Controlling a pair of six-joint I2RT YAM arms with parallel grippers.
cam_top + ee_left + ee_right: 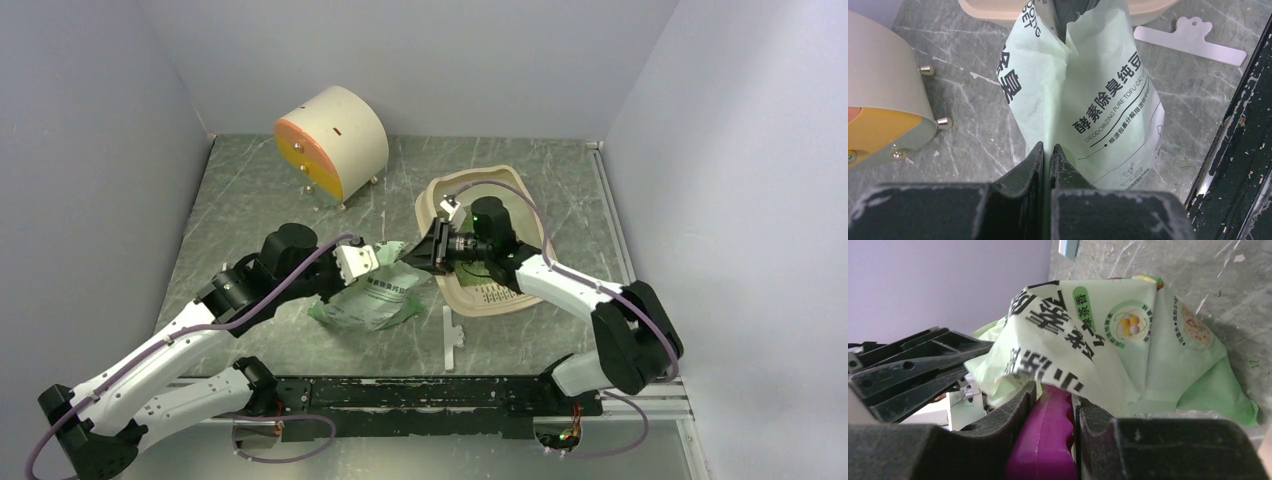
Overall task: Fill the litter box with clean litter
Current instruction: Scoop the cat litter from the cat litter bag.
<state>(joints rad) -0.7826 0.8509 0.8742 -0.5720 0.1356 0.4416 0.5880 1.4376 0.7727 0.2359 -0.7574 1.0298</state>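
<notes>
This looks like the scooping step. The left end effector [1049,150] is pinched tight on a fold of the litter bag [1088,100]. The right end effector [1055,395], partly closed, clamps the magenta scoop [1040,440], which points into the bag's mouth. No clean litter shows. The litter box [428,205] sits just behind the right end effector. The next move calls for loading the scoop and carrying it back there.

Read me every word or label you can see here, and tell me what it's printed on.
"醇萃除臭纯豆", cut off: on the light-green bag.
"DEODORIZING PURE TOFU CAT LI", cut off: same bag.
Smaller Chinese line beneath, and the folded large print in the right wrist view: too unclear to read.
</notes>
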